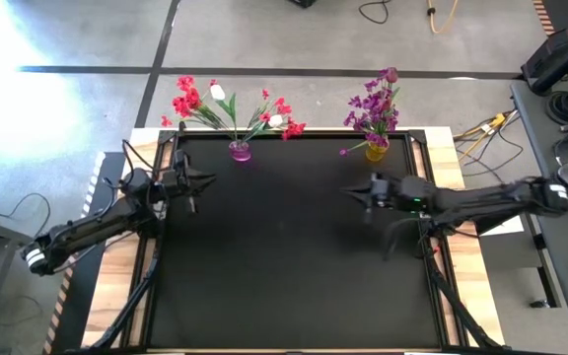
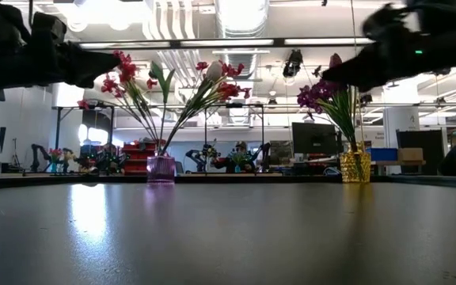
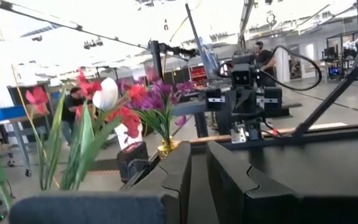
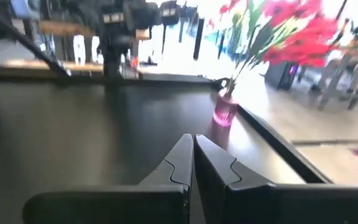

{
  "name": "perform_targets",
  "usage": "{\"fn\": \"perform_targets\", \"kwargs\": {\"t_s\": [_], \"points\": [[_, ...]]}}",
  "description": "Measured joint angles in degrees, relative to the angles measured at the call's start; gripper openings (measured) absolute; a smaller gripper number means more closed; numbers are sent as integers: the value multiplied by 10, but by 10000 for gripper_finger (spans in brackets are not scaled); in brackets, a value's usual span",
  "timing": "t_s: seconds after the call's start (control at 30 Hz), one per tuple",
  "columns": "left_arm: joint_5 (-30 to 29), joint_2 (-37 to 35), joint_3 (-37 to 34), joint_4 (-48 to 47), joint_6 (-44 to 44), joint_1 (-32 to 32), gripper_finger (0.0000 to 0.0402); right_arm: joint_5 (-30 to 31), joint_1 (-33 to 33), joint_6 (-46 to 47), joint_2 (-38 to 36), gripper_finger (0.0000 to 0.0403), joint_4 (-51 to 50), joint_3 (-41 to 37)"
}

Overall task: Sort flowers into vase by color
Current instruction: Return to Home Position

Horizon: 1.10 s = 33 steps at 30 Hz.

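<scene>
Fingers of left gripper slightly open and right gripper closed, both empty.

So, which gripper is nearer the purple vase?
Left. The left gripper sits close beside the purple vase; the right gripper is far across the table, near the yellow vase.

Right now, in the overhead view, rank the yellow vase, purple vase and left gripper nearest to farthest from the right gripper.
1. Yellow vase, back right, close by the right gripper.
2. Purple vase, back left.
3. Left gripper, far left side.
</scene>
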Motion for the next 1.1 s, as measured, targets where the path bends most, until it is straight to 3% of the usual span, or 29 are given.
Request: {"fn": "perform_targets", "kwargs": {"t_s": [0.2, 0.43, 0.8, 0.93, 1.1], "points": [[-42, -27, 0, -8, 5, 12, 36, 41, 1, 6, -228, 9, -82, -96], [-44, -66, 0, -49, 2, 41, 36, 79, 0, 1, -464, 9, -248, -129], [-47, -199, 0, -198, -9, 74, 36, 70, -1, 0, -466, 9, -261, -136], [-58, -196, -1, -220, -1, 75, 36, 50, -1, 6, -465, 9, -259, -136], [-90, -197, -1, -238, 9, 77, 36, 77, -1, 7, -462, 9, -262, -136]]}}
